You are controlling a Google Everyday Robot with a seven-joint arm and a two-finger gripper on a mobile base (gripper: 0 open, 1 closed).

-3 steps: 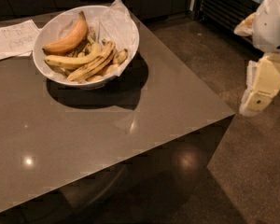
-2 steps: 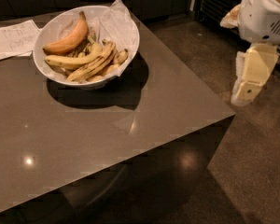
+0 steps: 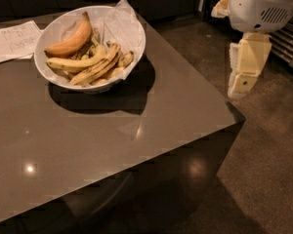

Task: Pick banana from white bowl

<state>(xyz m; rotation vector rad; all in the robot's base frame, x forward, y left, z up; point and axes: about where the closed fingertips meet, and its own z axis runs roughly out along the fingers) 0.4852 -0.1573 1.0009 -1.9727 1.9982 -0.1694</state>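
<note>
The white bowl [image 3: 136,43], lined with crumpled white paper, stands at the table's far left. Several bananas lie in it. The slim dull-yellow banana [image 3: 98,67] with dark streaks lies across the middle, tip pointing up and right. A plump orange-yellow banana [image 3: 71,42] lies behind it and a cleaner yellow banana [image 3: 71,62] is beside it. My gripper [image 3: 237,87] hangs pointing down off the table's right edge, well to the right of the bowl and clear of it, holding nothing visible.
A flat white paper sheet [image 3: 12,40] lies at the table's far left edge. The grey table [image 3: 136,145] ends in a corner at right, just below the gripper. Dark floor lies beyond, with a black wire rack [image 3: 288,38] at the far right.
The arm and gripper have moved left and slightly up, closer to the table's right edge. The bowl and bananas have not moved.
</note>
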